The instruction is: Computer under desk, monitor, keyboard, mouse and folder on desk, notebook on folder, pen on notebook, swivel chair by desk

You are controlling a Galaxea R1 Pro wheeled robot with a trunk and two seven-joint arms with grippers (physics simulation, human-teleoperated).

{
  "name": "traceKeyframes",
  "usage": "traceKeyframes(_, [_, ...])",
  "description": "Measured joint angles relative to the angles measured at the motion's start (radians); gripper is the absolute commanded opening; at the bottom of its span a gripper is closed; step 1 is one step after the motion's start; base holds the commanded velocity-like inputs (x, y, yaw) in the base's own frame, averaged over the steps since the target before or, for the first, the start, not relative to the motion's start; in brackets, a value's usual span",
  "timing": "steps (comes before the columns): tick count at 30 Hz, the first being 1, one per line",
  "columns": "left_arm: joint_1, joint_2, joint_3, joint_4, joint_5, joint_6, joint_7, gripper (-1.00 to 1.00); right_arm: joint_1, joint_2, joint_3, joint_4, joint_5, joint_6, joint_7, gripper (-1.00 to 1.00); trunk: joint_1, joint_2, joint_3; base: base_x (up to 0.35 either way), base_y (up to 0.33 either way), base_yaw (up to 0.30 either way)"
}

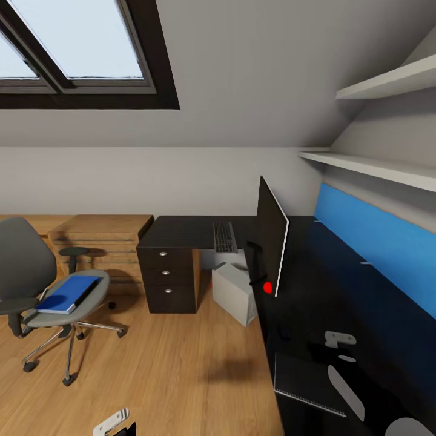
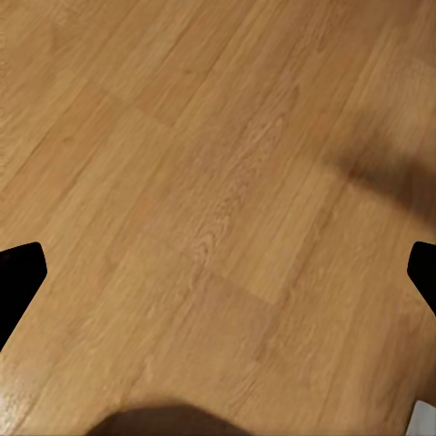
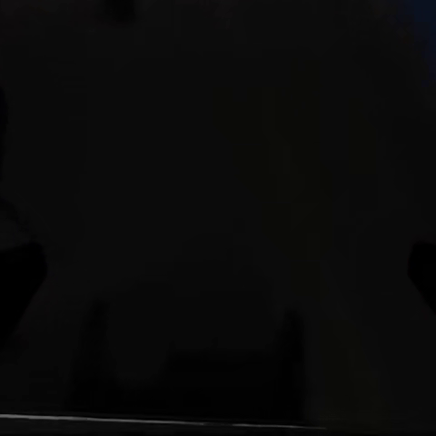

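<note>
Nearest, the dark thin notebook lies flat at the black table's near edge. Blue folder rests on the grey swivel chair. Left gripper spread over wood floor; right gripper's state, cannot tell.

The left gripper is pointed downward, and its two dark fingertips are seen at opposite edges of the left wrist view, spread wide with nothing held between them. The right gripper's fingertips are only faintly made out against darkness, likewise set far apart.
</note>
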Motion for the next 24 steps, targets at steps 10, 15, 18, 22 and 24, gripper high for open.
traceKeyframes(10, [0.000,0.000,0.000,0.007,0.001,0.000,0.000,1.00,0.000,0.000,-0.001,-0.001,0.000,0.020,0.001,1.00,0.031,-0.056,-0.025,0.000,0.000,0.000])
traceKeyframes(15, [0.000,0.000,0.000,0.008,0.001,0.000,0.000,1.00,0.000,0.000,-0.001,-0.001,0.000,0.021,0.001,1.00,0.050,-0.091,-0.041,0.000,0.000,0.000])
traceKeyframes(18, [0.000,0.000,0.000,0.009,0.001,0.000,0.000,1.00,0.000,0.000,-0.001,-0.001,0.000,0.021,0.001,1.00,0.061,-0.112,-0.050,0.000,0.000,0.000])
traceKeyframes(22, [0.000,0.000,0.000,0.009,0.001,0.000,0.000,1.00,0.000,0.000,-0.001,-0.001,0.000,0.021,0.001,1.00,0.077,-0.140,-0.063,0.000,0.000,0.000])
traceKeyframes(24, [0.000,0.000,0.000,0.009,0.000,0.000,0.000,1.00,0.000,0.000,-0.001,-0.001,0.000,0.021,0.001,1.00,0.084,-0.154,-0.069,0.000,0.000,0.000])
